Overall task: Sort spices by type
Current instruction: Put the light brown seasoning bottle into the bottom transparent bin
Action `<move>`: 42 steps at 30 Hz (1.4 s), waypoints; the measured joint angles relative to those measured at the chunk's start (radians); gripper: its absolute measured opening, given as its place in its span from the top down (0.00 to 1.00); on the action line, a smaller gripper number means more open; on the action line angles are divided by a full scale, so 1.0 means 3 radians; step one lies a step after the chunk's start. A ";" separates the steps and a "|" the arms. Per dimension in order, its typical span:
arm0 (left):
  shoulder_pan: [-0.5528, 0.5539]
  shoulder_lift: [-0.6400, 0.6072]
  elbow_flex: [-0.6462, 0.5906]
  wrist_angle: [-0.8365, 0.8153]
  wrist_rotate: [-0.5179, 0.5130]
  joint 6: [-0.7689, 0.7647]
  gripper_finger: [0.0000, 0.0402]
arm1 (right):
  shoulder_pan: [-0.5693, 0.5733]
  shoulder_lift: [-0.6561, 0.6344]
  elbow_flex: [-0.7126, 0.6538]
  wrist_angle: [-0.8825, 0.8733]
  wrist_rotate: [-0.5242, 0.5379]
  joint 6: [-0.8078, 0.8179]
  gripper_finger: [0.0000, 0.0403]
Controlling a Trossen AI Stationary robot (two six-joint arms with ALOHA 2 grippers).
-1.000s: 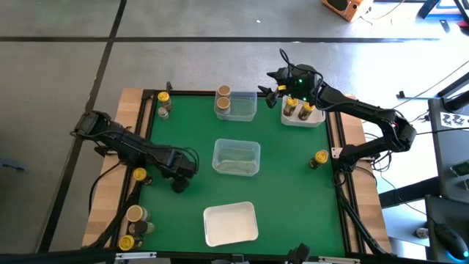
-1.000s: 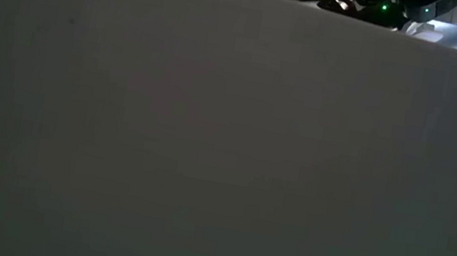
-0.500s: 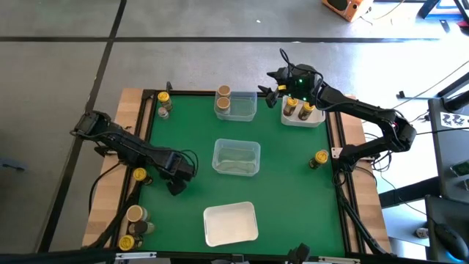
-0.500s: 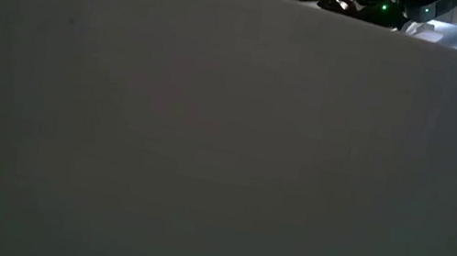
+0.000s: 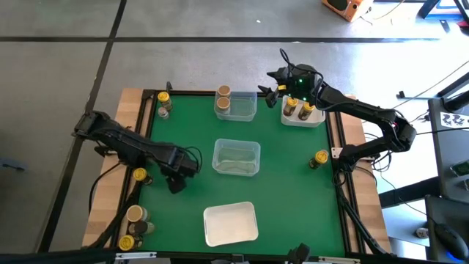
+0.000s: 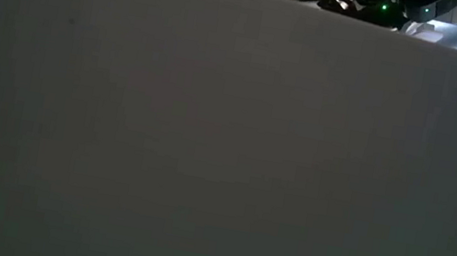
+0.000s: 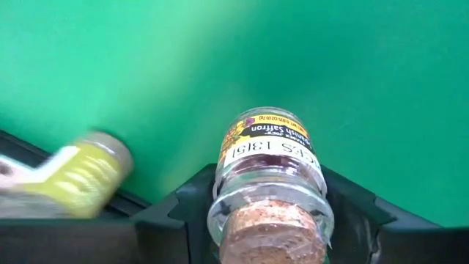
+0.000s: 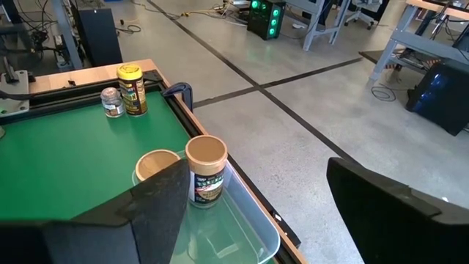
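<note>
I have the left gripper (image 5: pixel 176 185) low over the smooth green mat (image 5: pixel 286 191), near the left edge, and my left wrist camera shows its two dark fingers (image 7: pixel 172 220) pressed against either side of a small glass jar (image 7: pixel 267 187). The jar is round and clear, stopped with a rough cork (image 7: pixel 272 236), and carries a yellow and white printed label; reddish threads show through the glass. It sits right between the fingers, so I call it gripped. Just beside it, by the black frame rail, lies a yellow-topped jar (image 5: pixel 139 174), blurred in the wrist camera.

My right gripper (image 5: pixel 276 89) hangs over the far edge of the table with its fingers (image 8: pixel 157 202) spread wide and nothing between them. Below it stands a clear plastic tray (image 5: pixel 236 106) holding two tan-topped cylindrical jars (image 8: pixel 206 171). To its right a white tray (image 5: pixel 303 117) holds two more jars. Another clear tray (image 5: pixel 236 158) sits mid-table and a white one (image 5: pixel 231 223) at the near edge. Loose jars stand at the far-left corner (image 5: pixel 163 103), the near-left corner (image 5: pixel 135 220) and the right side (image 5: pixel 320 158). My low camera is blocked by a plain grey surface.
</note>
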 joint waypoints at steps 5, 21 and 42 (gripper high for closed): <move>0.0189 0.0000 0.0637 -0.0187 -0.0439 0.0199 0.53 | 0.0000 0.0000 -0.0001 0.0031 0.0000 0.0000 0.21; 0.0630 0.0137 0.1475 0.0827 -0.0928 0.0946 0.53 | 0.0000 0.0000 0.0000 0.0034 0.0000 -0.0011 0.21; 0.0967 0.1459 0.2003 0.0804 -0.0797 0.1665 0.52 | 0.0000 0.0000 -0.0001 -0.0015 0.0000 -0.0011 0.21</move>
